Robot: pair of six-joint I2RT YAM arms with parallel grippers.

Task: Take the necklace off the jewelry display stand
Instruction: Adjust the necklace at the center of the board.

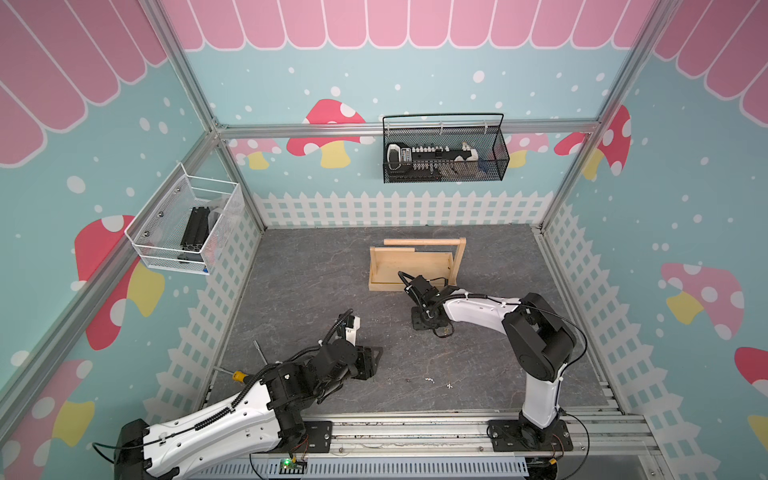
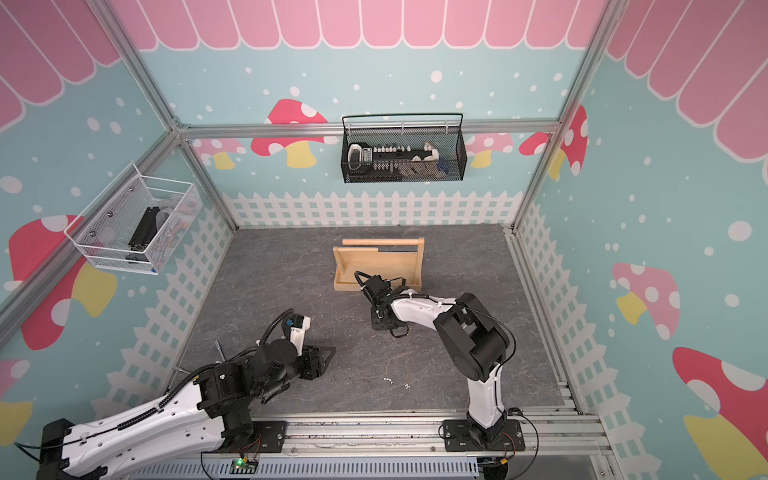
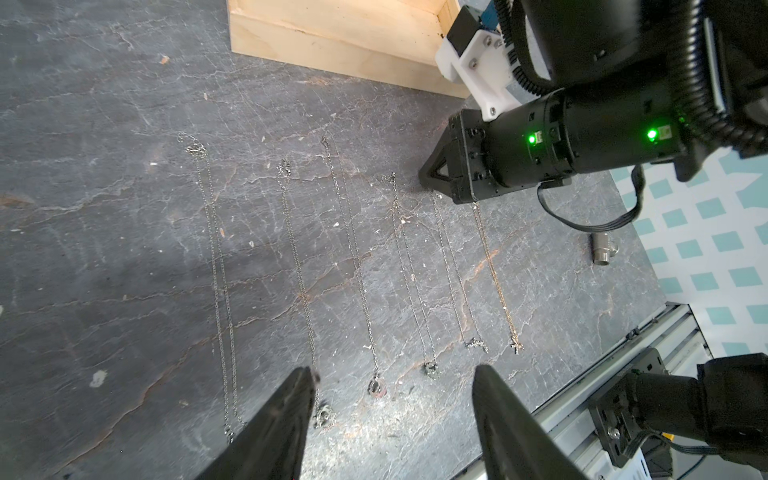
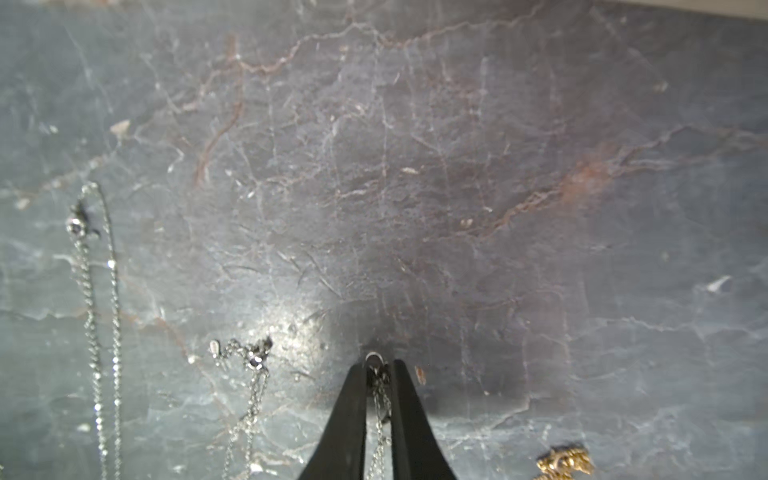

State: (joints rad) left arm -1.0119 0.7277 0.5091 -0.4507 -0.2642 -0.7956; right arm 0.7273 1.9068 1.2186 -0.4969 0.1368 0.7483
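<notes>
Where necklaces (image 3: pixel 376 386) lie in rows — grey slate tabletop (image 1: pixel 316 282) | mushroom-print walls (image 1: pixel 415 75)

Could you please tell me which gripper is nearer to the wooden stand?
Right. The right gripper sits low just in front of the stand's base; the left gripper hovers well away.

You are looking down from high at the front in both top views, facing the back wall (image 1: pixel 415 75), sharing the whole tabletop (image 1: pixel 311 270). Your left wrist camera is looking across it toward the jewelry display stand (image 3: pixel 332 41) and right gripper (image 3: pixel 424 178). Your right wrist camera is sitting close over the same tabletop, by one necklace (image 4: pixel 379 405).
</notes>
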